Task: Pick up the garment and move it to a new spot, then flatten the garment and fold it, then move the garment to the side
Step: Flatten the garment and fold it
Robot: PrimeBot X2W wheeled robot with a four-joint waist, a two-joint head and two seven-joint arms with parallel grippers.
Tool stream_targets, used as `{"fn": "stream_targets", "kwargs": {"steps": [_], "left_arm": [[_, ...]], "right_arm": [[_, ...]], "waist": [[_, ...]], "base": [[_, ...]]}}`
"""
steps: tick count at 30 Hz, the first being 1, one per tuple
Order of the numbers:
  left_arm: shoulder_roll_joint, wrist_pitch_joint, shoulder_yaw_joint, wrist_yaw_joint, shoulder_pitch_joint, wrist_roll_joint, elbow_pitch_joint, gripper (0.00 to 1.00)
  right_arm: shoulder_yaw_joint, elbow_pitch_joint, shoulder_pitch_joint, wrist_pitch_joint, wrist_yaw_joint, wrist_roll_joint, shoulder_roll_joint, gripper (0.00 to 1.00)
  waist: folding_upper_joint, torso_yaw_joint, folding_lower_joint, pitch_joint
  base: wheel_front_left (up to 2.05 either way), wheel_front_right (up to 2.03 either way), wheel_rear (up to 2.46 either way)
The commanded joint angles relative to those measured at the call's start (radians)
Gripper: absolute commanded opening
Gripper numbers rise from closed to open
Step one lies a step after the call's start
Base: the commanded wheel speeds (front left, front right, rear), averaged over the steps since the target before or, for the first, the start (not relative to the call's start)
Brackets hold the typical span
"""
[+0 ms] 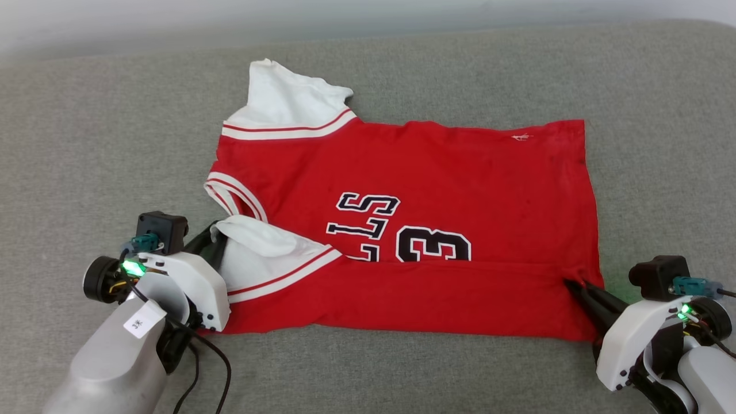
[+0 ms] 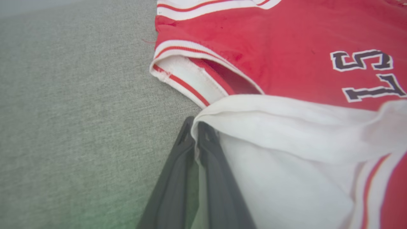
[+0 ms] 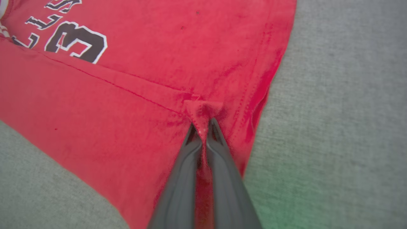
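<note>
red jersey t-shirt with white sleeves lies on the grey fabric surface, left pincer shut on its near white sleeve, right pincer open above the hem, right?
Not quite. The right pincer is not open above the hem: the right wrist view shows it shut on a bunched bit of hem of the red jersey T-shirt with white sleeves. The rest stands.

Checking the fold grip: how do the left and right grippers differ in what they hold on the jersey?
The left gripper pinches the white sleeve; the right gripper pinches red fabric near the hem. The left gripper sits at the collar end of the jersey, the right gripper at its bottom end. Both are shut on the near flap folded over the lettering.
</note>
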Motion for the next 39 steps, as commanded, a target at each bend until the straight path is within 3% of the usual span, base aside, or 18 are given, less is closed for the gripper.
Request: {"fn": "stream_targets", "kwargs": {"steps": [1,7,14,28,34,39], "left_arm": [[-0.007,-0.005,-0.009,-0.004,-0.002,-0.005,0.017,1.00],[0.014,-0.038,-0.030,-0.006,-0.040,-0.014,0.010,1.00],[0.081,0.068,-0.076,-0.006,-0.082,-0.051,-0.108,1.00],[0.201,0.627,-0.173,-0.007,-0.154,-0.278,-0.313,1.00],[0.220,0.785,-0.221,-0.007,-0.137,-0.339,-0.331,1.00],[0.231,0.850,-0.256,-0.007,-0.116,-0.365,-0.326,1.00]], "right_arm": [[-0.001,0.010,0.005,-0.009,-0.002,0.006,0.006,1.00],[-0.031,-0.044,0.048,-0.050,-0.002,-0.010,-0.024,1.00],[-0.073,-0.125,0.108,-0.031,-0.001,-0.048,-0.037,1.00],[-0.141,-0.219,0.163,0.037,-0.001,-0.090,-0.005,1.00],[-0.140,-0.231,0.156,0.059,-0.001,-0.093,0.001,1.00],[-0.135,-0.231,0.140,0.065,-0.001,-0.094,0.005,1.00]], "waist": [[-0.0001,0.009,-0.0001,-0.016],[-0.0001,0.031,-0.0001,-0.076],[-0.0001,0.050,-0.0001,-0.132],[-0.0001,0.066,-0.0001,-0.161],[-0.0001,0.056,-0.0001,-0.147],[-0.0001,0.045,-0.0001,-0.130]], "base": [[0.00,0.00,0.00],[0.00,0.00,0.00],[0.00,0.00,0.00],[0.00,0.00,0.00],[0.00,0.00,0.00],[0.00,0.00,0.00]]}}
